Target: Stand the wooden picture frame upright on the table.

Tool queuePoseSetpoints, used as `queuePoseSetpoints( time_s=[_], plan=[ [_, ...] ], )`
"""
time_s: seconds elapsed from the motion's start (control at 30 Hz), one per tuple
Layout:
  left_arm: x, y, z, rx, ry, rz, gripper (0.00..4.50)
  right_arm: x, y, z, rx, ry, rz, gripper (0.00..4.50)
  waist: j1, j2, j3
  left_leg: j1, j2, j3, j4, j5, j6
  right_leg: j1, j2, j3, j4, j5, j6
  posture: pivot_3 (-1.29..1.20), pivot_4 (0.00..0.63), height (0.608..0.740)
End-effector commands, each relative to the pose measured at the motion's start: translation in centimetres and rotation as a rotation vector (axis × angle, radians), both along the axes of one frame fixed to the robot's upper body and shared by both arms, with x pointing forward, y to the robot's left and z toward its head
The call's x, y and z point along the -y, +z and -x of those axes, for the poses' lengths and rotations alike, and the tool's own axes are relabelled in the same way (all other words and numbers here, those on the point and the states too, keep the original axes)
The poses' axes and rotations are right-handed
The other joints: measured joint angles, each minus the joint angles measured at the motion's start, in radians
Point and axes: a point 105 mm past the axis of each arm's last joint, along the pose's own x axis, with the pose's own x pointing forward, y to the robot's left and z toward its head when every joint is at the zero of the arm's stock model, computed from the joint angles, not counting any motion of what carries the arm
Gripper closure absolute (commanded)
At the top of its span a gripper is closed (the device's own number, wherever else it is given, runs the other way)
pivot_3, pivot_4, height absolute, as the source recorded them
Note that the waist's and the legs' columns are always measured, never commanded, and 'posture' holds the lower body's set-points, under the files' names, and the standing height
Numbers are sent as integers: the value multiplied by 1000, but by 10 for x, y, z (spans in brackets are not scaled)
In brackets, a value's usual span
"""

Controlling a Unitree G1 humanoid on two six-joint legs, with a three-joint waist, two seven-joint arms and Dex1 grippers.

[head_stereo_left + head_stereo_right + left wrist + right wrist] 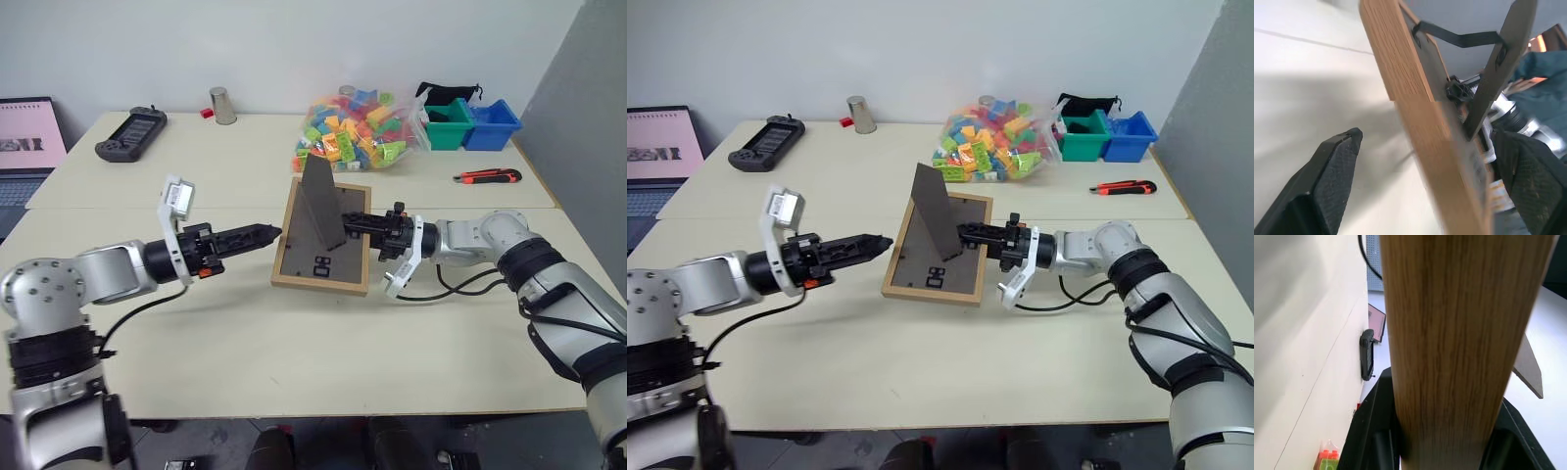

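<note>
Left eye view showed the wooden picture frame [323,238] near the middle of the tabletop [294,343], its dark grey back facing up and toward the camera, the fold-out stand [321,203] swung out and rising above it. The right pincer [355,224] was clamped on the frame's right edge; in the right wrist view the light wood sat squeezed between its two black fingers [1371,431]. The left pincer [266,234] pointed at the frame's left edge with its jaws spread wide, holding nothing; in the left wrist view its fingers [1327,181] stood on either side of the wooden edge without touching it.
</note>
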Motion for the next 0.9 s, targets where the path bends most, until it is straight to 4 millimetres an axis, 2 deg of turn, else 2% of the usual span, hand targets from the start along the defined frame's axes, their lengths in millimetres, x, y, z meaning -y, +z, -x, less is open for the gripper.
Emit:
queuePoseSetpoints(
  time_s=[0.03, 0.17, 0.27, 0.37, 0.47, 0.53, 0.67, 0.73, 0.9],
  plan=[
    [-6, 20, 11, 227, 14, -219, 0, 1, 27, -10, -142, -42, -158, 3209, -1, 0, 0, 0, 0, 0, 0, 0, 0, 0, 0, 0, 0, 0, 0, 0, 150, 740],
    [-17, 31, 16, 374, 67, -347, 0, 0, 25, -28, -361, -137, -226, 3209, -9, -1, 0, 1, 1, 1, -1, 0, 0, 1, 0, 0, -2, 0, 0, 0, 150, 740],
    [-34, 46, 15, 422, 194, -253, 0, -4, 25, -52, -675, -220, -331, 3209, -9, -2, 1, 1, 2, 1, 0, -2, 3, 2, 1, -1, -1, 0, 0, 0, 150, 740],
    [-45, 40, 21, 416, 270, -215, 0, -20, 21, -54, -1051, -116, -337, 3209, -12, -1, 1, 2, 3, 0, 0, -2, 4, 2, 1, -1, 1, 0, 0, 0, 150, 740],
    [-40, 26, 28, 387, 277, -217, 0, -38, 26, -50, -1375, 29, -359, 3209, -7, -1, 1, 2, 2, -1, 0, -2, 4, 1, 0, -3, 4, 0, 0, 0, 150, 740],
    [-39, 21, 31, 370, 287, -195, 0, -48, 29, -49, -1523, 91, -368, 3209, -1, -1, 1, 2, 2, -2, 0, -2, 4, 0, 0, -4, 5, 0, 0, 0, 150, 740],
    [-40, 16, 36, 352, 315, -171, 0, -64, 32, -47, -1676, 161, -400, 3209, 2, -1, 1, 2, 2, -3, 0, -2, 4, 0, 1, -4, 7, 0, -1, 0, 150, 740],
    [-36, 12, 39, 344, 305, -178, 0, -77, 22, -43, -1786, 197, -388, 3209, 2, -1, 1, 2, 2, -3, 0, -2, 4, 0, 1, -4, 7, 0, -1, 0, 150, 740],
    [-35, 11, 41, 339, 316, -180, 0, -87, -8, -37, -1812, 143, -343, 3209, 2, -1, 1, 2, 2, -2, 0, -2, 4, -1, 2, -4, 7, 0, -1, 0, 150, 740]
  ],
)
